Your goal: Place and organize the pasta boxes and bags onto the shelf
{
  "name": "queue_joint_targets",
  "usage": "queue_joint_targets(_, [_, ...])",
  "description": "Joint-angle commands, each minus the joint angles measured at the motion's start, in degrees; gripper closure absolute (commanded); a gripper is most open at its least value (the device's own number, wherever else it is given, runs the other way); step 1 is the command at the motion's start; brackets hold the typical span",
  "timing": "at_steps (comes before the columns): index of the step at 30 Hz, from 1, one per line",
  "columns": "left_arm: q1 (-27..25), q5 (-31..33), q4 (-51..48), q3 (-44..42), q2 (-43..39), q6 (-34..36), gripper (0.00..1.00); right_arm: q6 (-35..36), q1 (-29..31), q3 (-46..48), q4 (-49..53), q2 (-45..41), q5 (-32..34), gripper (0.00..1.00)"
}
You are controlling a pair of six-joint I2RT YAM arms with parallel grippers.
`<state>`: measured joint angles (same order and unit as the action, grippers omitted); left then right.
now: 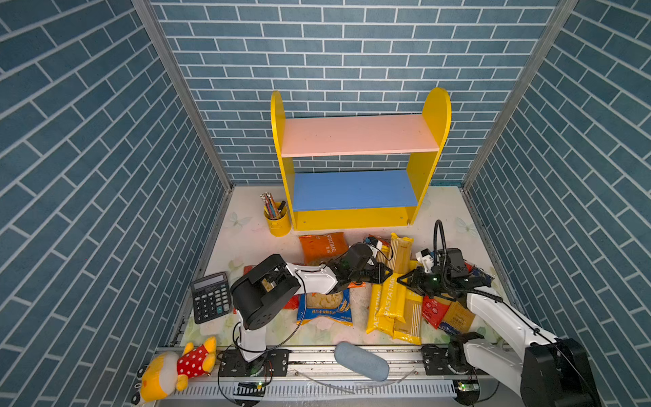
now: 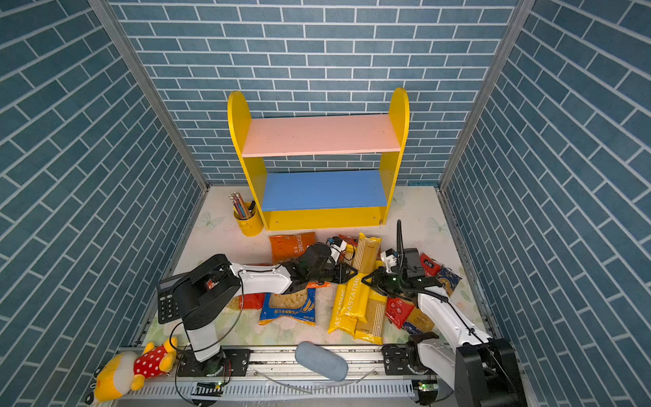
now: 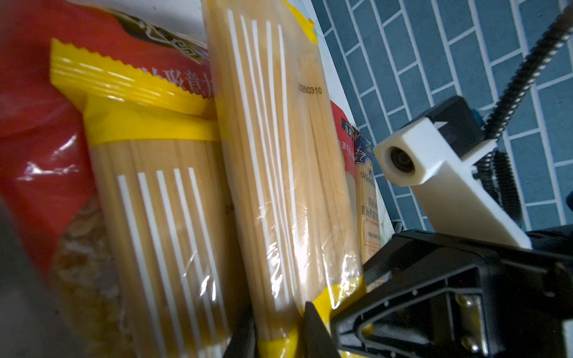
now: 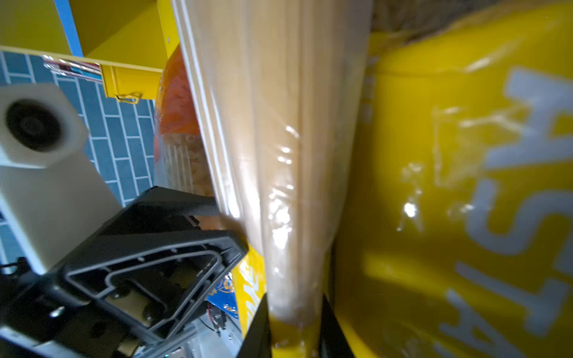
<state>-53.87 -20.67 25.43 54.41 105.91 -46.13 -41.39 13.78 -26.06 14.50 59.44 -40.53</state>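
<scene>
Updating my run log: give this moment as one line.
left tool: shut on yellow spaghetti pack | right tool: shut on likely the same pack | shelf: both boards bare

pasta packs before shelf, pencil cup left

walls: blue-grey brick pattern, white joints
shelf: yellow sides and base, pink upper board, blue lower board
tabletop: pale, faint butterfly and flower print
orange bag: orange, white lettering
blue bag: blue, clear window, yellow wheat motif
PASTATIME packs: yellow, white lettering
spaghetti pack: clear film, white stripes, yellow ends
pencil cup: yellow
plush toy: yellow, red dress with white dots
calculator: black, grey keys
</scene>
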Motion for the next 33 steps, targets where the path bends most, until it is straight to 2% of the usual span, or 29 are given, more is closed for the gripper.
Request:
queue_joint_targets(1, [0.53, -0.59, -1.93, -2.56, -1.65, 0.49, 0.73, -2.39, 0.55, 1.09, -7.24, -3.41, -1.01, 0.92])
queue_joint_targets(3, [1.41, -0.85, -1.95, -3.66, -3.76, 0.47, 0.71, -3.44, 0.55, 1.10, -7.76, -5.12, -0.93, 0.98])
queue_joint_targets(5, [2.45, -1.43, -1.75, -4.74, -5.97, 0.34, 0.68, -4.43, 0.53, 1.09, -8.32, -6.14, -0.96, 1.00])
queue_joint_targets(13, [7.49, -4.52, -0.87, -8.19, -15.71, -0.08, 0.51, -7.40, 1.06, -3.94, -8.37, -9.82, -1.55, 1.00])
queue_joint_targets(22, [15.04, -10.51, 5.08, -11.61, -22.94, -4.73, 0.18, -7.50, 11.70, -16.69, -13.06, -5.09, -1.53, 1.00])
queue_joint_targets(27, [18.31, -14.07, 7.87, -12.22, -24.95, -7.46, 0.15, -5.19, 19.12, -25.47, -15.67, 1.95, -2.04, 1.00])
queue_joint_targets(33, [19.92, -16.24, 10.61, -12.22, -28.45, -9.35, 0.18, -1.59, 24.84, -34.31, -14.16, 9.81, -3.53, 1.00])
